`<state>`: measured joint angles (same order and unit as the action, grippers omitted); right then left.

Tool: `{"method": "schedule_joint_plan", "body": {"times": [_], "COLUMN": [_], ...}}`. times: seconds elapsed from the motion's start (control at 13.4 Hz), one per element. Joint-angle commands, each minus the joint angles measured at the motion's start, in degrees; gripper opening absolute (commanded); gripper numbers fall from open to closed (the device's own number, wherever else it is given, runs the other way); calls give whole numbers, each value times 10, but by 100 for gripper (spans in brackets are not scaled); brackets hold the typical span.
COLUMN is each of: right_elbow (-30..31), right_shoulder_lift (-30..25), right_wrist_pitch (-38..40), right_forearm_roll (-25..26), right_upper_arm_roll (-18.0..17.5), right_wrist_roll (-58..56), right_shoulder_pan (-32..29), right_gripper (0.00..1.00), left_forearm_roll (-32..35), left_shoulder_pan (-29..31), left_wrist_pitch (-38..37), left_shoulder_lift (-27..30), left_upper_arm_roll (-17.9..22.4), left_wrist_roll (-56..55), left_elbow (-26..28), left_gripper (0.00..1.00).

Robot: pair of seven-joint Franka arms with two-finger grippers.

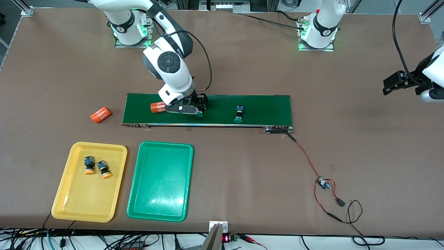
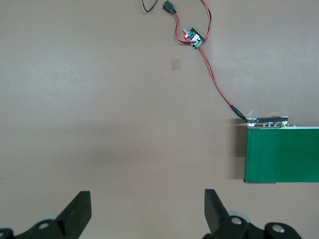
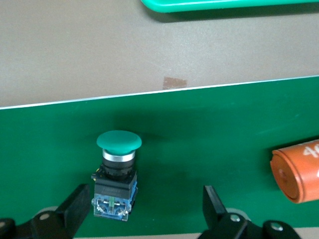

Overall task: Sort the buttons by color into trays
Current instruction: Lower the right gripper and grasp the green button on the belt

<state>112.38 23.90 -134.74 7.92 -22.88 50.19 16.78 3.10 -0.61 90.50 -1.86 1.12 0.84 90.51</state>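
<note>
Brown table, matte top, evenly lit.
Metal frame posts (image 1: 26,8) stand at the top corners; black cables (image 1: 104,239) run along the edge nearest the front camera. A red wire (image 1: 307,156) crosses bare tabletop (image 1: 364,114) to a small circuit board (image 1: 323,183).

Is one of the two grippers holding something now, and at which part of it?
Nothing is held. The right gripper is open over the conveyor belt, its fingers either side of a green button, not touching. The left gripper waits open over bare table.
</note>
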Motion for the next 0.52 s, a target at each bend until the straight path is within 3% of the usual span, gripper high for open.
{"method": "schedule_joint_plan", "body": {"times": [0.0, 0.45], "right_elbow": [-17, -18], "right_shoulder_lift": [16, 22], "right_wrist_pitch": [0, 0], "right_forearm_roll": [6, 10], "right_upper_arm_roll": [3, 4], "right_wrist_roll": [25, 24], "right_shoulder_pan": [5, 5], "right_gripper": [100, 100], "left_forearm_roll": [1, 2], "left_shoulder_pan": [0, -3], "left_wrist_pitch": [-16, -23], "left_shoulder_lift": [0, 0], "left_upper_arm_roll": [-2, -3], "left_wrist_roll": [-2, -2], "left_elbow": [-12, -20], "left_gripper": [100, 100]}}
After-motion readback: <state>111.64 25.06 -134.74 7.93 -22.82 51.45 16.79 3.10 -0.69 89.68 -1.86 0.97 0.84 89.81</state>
